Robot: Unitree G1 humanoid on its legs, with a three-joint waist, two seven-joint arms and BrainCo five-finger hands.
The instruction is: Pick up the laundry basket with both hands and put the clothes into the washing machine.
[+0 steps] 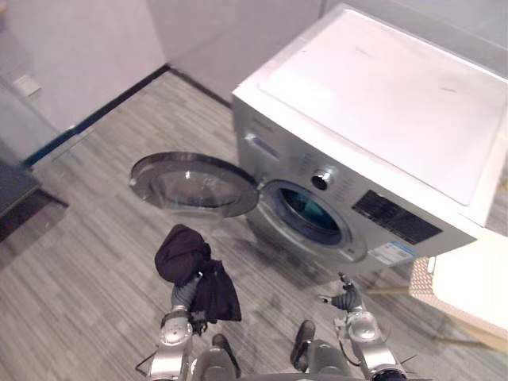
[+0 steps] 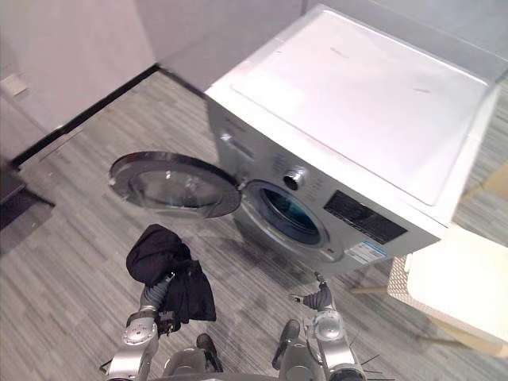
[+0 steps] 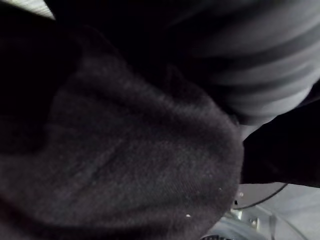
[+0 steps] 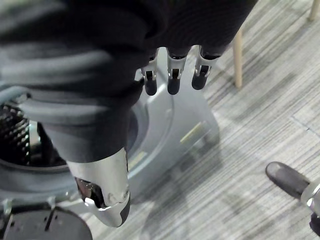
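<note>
- Wall socket [image 1: 28,84] sits on the pale wall at the far left, with a dark skirting strip below it along the floor [image 1: 87,262]. The floor is grey wood-pattern planks.
- Washer door [image 1: 194,184] is round and glass-centred. It is swung fully open to the left of the machine and stands upright above the floor.
- Black clothes [image 1: 184,252] are bunched in a lump in front of the door, with a loose end hanging down on the right. They are off the floor and outside the drum.
- Left hand [image 1: 182,295] is raised under that bundle, with the cloth draped over it. Its fingers are buried in the fabric and grasp it. The left wrist view shows dark knit cloth pressed close against the ribbed cover.
- Washing machine [image 1: 381,87] is silver-fronted with a white top. The drum opening [image 1: 309,213] is uncovered and dark inside, with a knob [image 1: 321,179] above it and a dark panel [image 1: 395,216] to the right.
- Right hand [image 1: 346,300] is low in front of the machine, right of the opening. Its fingers [image 4: 173,82] are straight and released, the thumb [image 4: 107,192] is apart, and it holds nothing.
- Pale stand [image 1: 468,286] with a woven side and a thin wooden leg [image 4: 238,55] sits just beside the machine's right corner. I cannot tell whether it is the basket.
</note>
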